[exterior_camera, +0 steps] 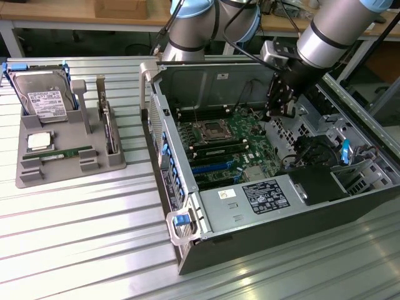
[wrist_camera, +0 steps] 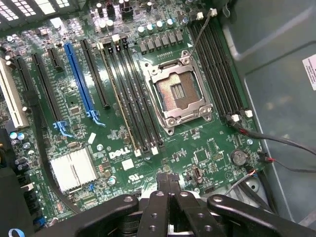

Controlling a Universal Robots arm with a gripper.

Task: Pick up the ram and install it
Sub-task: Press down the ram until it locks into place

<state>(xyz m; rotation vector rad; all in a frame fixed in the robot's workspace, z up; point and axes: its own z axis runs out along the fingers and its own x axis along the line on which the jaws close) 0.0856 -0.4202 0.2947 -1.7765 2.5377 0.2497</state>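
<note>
Claw (exterior_camera: pixel 279 107) over motherboard (exterior_camera: pixel 228 144), ram (exterior_camera: pixel 66 152) well apart.

Open computer case (exterior_camera: pixel 187 134) lies on its side on the slatted metal table (exterior_camera: pixel 81 231), motherboard (exterior_camera: pixel 234 147) exposed with the empty processor socket (exterior_camera: pixel 209 130) near its middle. Robot arm (exterior_camera: pixel 337 28) reaches in from the far edge — gripper (exterior_camera: pixel 279 106) hangs over the motherboard's far side, jaws shut, nothing held. Grey parts tray (exterior_camera: pixel 28 175) sits toward the exterior view's left, well apart from the case. In it: hard drive (exterior_camera: pixel 44 100) with white label at the far end, square silver processor (exterior_camera: pixel 39 141) just in front, the ram (exterior_camera: pixel 65 153) — a thin green stick — lying flat near the tray's front edge.
</note>
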